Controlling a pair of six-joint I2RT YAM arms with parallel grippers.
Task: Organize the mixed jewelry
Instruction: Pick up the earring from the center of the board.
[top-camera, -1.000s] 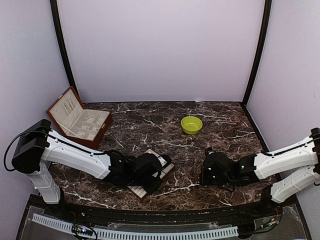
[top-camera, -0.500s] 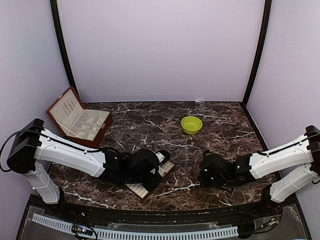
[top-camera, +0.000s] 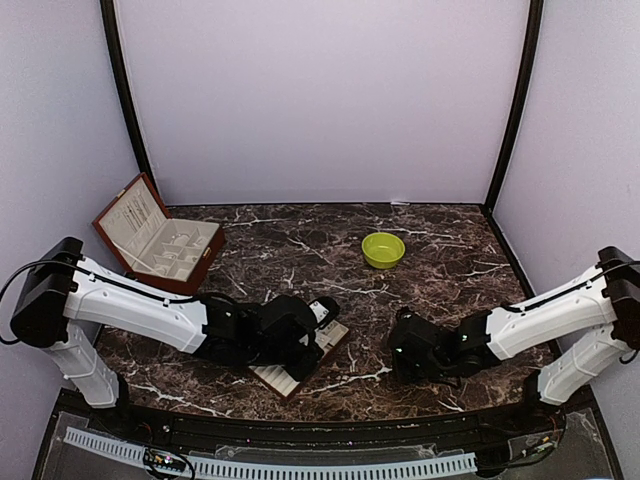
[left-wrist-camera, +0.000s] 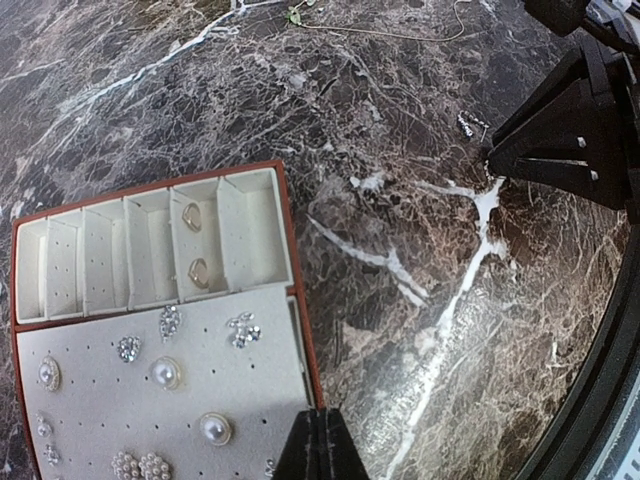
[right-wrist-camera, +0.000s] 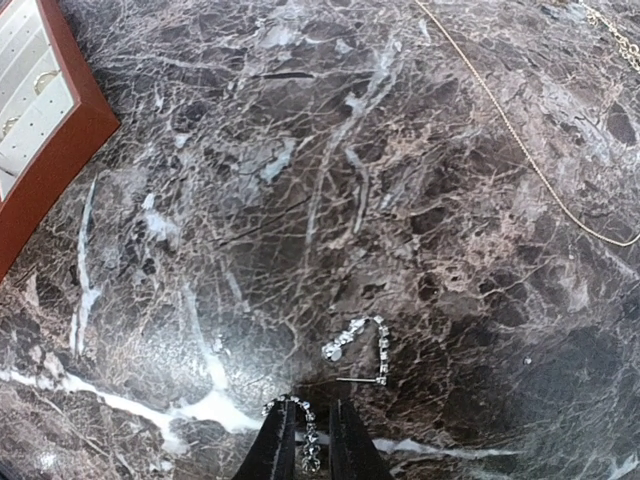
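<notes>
Mostly sparkle on dark marble

Down low, the right gripper (right-wrist-camera: 311, 425) holds its jaws slightly apart around a crystal-set hoop (right-wrist-camera: 290, 401). A twin (right-wrist-camera: 362, 345) lies just beyond, and a thin gold chain (right-wrist-camera: 520, 145) lies farther off. The left gripper (left-wrist-camera: 315, 432), pressed together and empty, hangs at the tray (left-wrist-camera: 300, 300) rim. Cream padding there holds pearl and crystal studs (left-wrist-camera: 165, 373) and two slotted gold rings (left-wrist-camera: 192, 216). The table (top-camera: 300, 240) is white-veined stone and the walls are pale lilac. A green bowl (top-camera: 383, 249) and an open box (top-camera: 160, 245) sit behind.
</notes>
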